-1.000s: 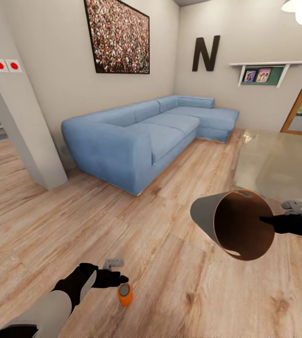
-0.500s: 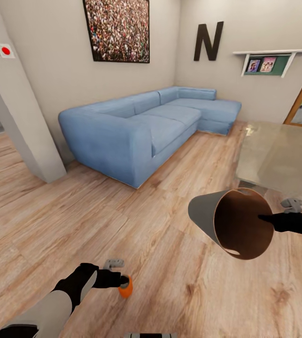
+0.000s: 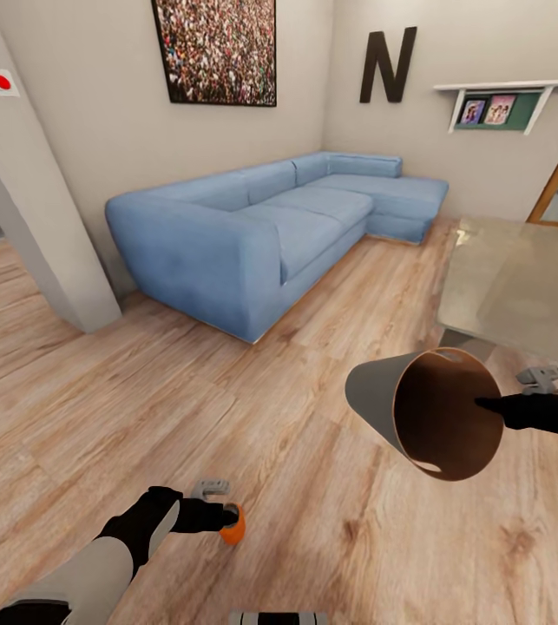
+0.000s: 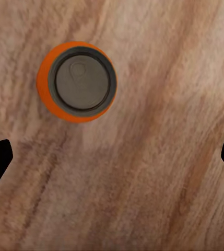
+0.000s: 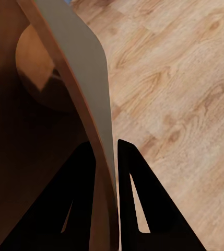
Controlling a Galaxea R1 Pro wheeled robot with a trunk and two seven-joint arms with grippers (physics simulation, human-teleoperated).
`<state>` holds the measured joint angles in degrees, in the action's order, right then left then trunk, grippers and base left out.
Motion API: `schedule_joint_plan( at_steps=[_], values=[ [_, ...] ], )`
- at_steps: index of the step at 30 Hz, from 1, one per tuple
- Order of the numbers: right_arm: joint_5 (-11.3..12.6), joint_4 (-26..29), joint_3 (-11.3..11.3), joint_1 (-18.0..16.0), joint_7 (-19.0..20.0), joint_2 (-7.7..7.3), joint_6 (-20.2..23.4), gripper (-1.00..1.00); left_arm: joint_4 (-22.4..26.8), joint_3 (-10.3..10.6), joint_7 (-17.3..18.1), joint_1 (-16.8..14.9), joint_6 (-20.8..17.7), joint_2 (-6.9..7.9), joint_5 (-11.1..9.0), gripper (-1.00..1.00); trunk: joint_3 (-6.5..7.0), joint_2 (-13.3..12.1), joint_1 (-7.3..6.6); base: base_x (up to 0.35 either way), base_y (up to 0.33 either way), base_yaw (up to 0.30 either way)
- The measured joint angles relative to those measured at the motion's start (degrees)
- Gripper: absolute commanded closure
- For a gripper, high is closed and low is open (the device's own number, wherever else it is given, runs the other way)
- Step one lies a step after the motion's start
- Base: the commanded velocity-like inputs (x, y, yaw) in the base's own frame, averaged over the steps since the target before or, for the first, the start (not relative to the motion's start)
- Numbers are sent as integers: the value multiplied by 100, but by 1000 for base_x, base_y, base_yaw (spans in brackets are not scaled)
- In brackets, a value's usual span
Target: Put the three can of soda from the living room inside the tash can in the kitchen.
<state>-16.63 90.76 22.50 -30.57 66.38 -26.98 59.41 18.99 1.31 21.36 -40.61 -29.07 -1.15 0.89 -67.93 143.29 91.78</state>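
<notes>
You are hovering the spread left pincer (image 4: 112,157) off-centre above the orange soda can (image 4: 76,82); centre it first while the right pincer (image 5: 105,157) is pinching the trash can's (image 3: 383,395) rim.

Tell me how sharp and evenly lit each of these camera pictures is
Head view: sharp, evenly lit, a pale sheen on the low table. Left wrist view: soft and blurry, though the orange can top reads clearly. Right wrist view: floor grain crisp, the bin interior falls into deep shadow.
</notes>
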Motion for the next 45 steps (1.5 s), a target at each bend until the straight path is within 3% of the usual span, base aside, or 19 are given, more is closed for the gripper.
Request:
schedule_joint_plan(
  at_steps=[13,45],
  values=[
    [5,0,-37,1,1,21,2,100,0,1,2,0,-3,0,-2,-100,-19,0,0,113,0,0],
    [-2,-1,-39,1,0,25,-3,100,0,10,9,0,-9,-59,3,-100,-20,0,0,4,-13,0]
  ],
)
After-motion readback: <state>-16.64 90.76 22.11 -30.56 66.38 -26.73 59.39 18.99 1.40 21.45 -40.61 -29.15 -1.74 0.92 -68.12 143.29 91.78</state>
